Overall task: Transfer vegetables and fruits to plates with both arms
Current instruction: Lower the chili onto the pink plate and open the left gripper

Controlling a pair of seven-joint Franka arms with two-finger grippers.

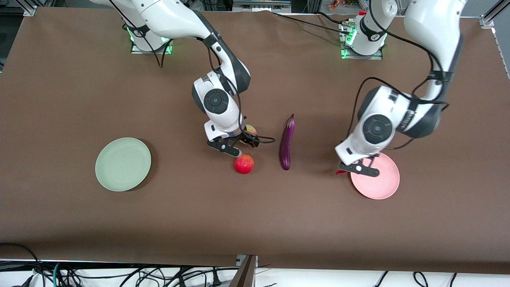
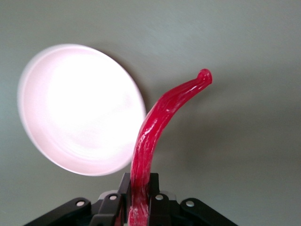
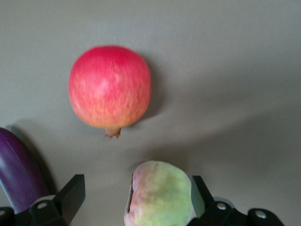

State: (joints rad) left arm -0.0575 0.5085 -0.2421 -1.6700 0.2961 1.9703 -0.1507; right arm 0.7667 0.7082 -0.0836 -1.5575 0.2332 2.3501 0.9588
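L tool (image 1: 360,169) hangs over the edge of the pink plate (image 1: 380,187) on the side toward the R arm's end of the bench (image 1: 59,99), fingers pinching the red chili (image 2: 153,141); chili's curved tip pokes out past the plate rim, over bare bench. Pink plate sits toward the L arm's end, nothing on it. R tool (image 1: 235,145) is low near mid-bench, fingers (image 3: 70,195) spread around the peach (image 3: 162,195); one finger looks to touch the peach, the other stands apart from it w/ a gap. Peach is resting on the bench. Pomegranate (image 1: 244,164) lies just beside the R tool, nearer the front cam than the peach. Eggplant (image 1: 287,142) lies lengthwise btwn pomegranate and pink plate, touching neither. Mint green plate (image 1: 123,164) sits toward the R arm's end, well apart from the fruit, bare.
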